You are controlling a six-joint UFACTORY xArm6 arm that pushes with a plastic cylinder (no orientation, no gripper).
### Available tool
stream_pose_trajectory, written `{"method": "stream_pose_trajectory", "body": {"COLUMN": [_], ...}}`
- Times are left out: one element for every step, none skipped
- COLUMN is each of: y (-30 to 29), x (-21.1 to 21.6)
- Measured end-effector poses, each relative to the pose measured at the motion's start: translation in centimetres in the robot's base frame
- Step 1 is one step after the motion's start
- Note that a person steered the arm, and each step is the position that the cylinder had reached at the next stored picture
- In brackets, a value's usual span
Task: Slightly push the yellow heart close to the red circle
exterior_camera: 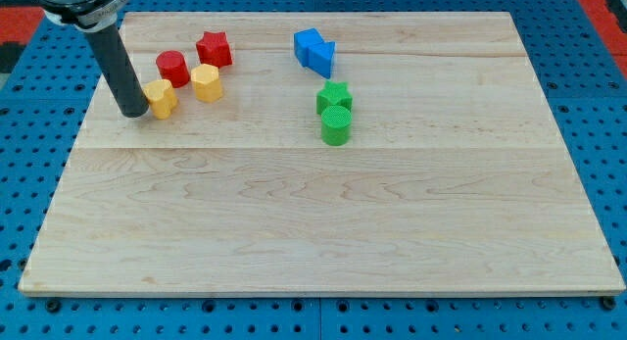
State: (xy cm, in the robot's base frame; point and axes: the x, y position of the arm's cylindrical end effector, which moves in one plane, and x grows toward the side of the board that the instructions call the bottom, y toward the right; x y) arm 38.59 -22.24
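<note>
A yellow heart lies at the view's upper left of the wooden board. The red circle sits just above and to the right of it, a small gap apart. My tip stands on the board right at the heart's left side, touching it or nearly so. The dark rod rises from the tip towards the view's top left.
A yellow hexagon sits right of the heart, close below a red star. Two blue blocks lie at top centre. A green star and a green cylinder stand below them. The board lies on a blue pegboard.
</note>
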Motion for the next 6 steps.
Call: {"method": "stream_pose_trajectory", "body": {"y": [-1.3,-1.2,1.4,2.3,2.0,4.7], "x": [1.7,4.7,3.1,0.0,0.0,2.4]}}
